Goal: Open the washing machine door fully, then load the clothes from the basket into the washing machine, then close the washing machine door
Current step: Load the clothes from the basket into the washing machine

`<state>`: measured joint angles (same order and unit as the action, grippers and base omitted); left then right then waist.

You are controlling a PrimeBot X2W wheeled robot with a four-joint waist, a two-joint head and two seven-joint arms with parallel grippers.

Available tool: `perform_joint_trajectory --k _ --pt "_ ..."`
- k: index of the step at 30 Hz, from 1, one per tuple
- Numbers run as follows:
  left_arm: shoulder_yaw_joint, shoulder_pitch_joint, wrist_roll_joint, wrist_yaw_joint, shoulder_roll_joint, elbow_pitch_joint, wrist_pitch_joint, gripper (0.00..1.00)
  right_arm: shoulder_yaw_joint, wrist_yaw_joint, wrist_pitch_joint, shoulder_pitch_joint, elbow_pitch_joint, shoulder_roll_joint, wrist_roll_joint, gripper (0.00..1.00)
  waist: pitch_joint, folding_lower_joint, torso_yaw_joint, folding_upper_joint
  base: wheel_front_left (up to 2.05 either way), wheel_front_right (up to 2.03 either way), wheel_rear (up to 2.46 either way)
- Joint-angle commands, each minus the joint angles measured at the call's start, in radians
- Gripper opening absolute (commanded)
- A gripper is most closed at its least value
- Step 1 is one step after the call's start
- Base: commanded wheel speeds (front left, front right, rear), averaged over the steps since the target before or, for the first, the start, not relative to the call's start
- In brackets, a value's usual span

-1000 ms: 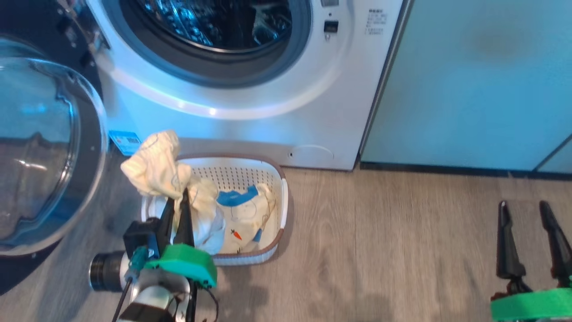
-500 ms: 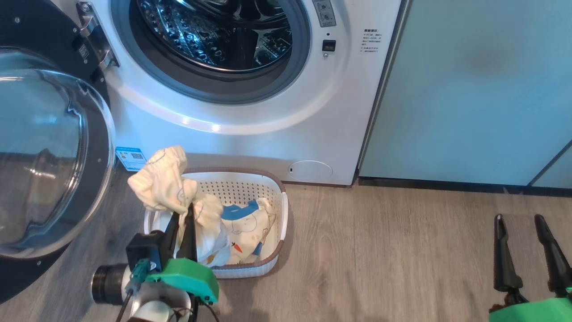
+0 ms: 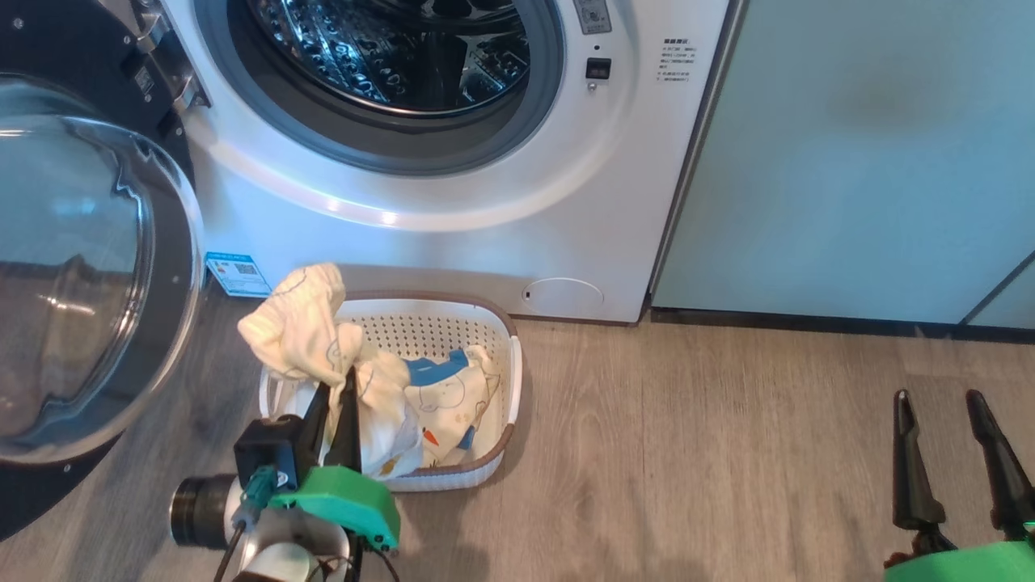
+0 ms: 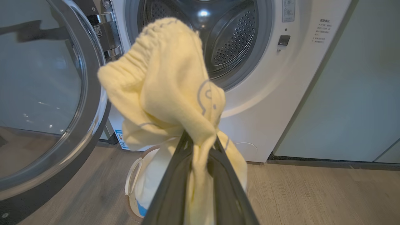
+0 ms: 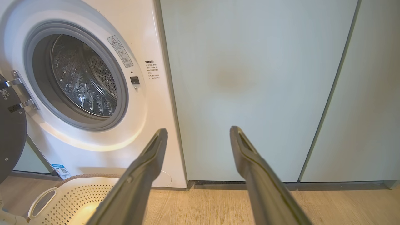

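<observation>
Little has moved apart from the head camera's own shift: measured against the small cream perforated plastic basket (image 3: 428, 327), the lifted cream-white soft garment (image 3: 295, 323) hangs where it did. The left jaws are pinched nearly shut on its lower folds and hold it above the basket's left end, probably ready to carry it to the big white washing machine (image 3: 501, 234). The round black-rimmed glass door (image 3: 174, 267) stands wide open. More cream-and-blue clothes (image 3: 449, 400) lie in the basket. The right jaws are spread wide and empty, well apart from the basket.
</observation>
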<state>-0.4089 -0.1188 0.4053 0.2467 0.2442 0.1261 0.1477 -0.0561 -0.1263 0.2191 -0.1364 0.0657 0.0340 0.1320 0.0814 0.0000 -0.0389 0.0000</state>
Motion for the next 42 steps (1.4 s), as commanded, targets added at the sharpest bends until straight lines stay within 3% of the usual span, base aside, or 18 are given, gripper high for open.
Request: perform_joint_trajectory --k 1,17,30,42 --pt "0.036 -0.06 0.003 0.059 0.023 -0.03 0.003 0.0 0.024 -0.004 0.001 0.034 0.039 0.016 0.004 1.0 0.005 0.0 -0.001 0.0 0.0 0.0 0.0" --pt "0.05 -0.22 0.025 0.016 0.022 0.039 0.008 0.0 0.028 -0.004 0.013 0.094 0.053 0.016 0.022 1.0 0.16 0.0 -0.029 0.0 0.0 0.0 0.0" --pt "0.085 -0.532 0.045 -0.042 0.029 0.226 -0.002 0.0 0.027 -0.004 0.038 0.208 0.03 0.016 0.067 1.0 0.384 0.0 -0.099 0.0 0.0 0.0 0.0" --pt "0.109 -0.847 0.062 -0.107 0.084 0.417 -0.095 0.0 0.043 -0.004 0.042 0.294 0.021 0.016 0.126 1.0 0.517 0.0 -0.159 0.0 0.0 0.0 0.0"
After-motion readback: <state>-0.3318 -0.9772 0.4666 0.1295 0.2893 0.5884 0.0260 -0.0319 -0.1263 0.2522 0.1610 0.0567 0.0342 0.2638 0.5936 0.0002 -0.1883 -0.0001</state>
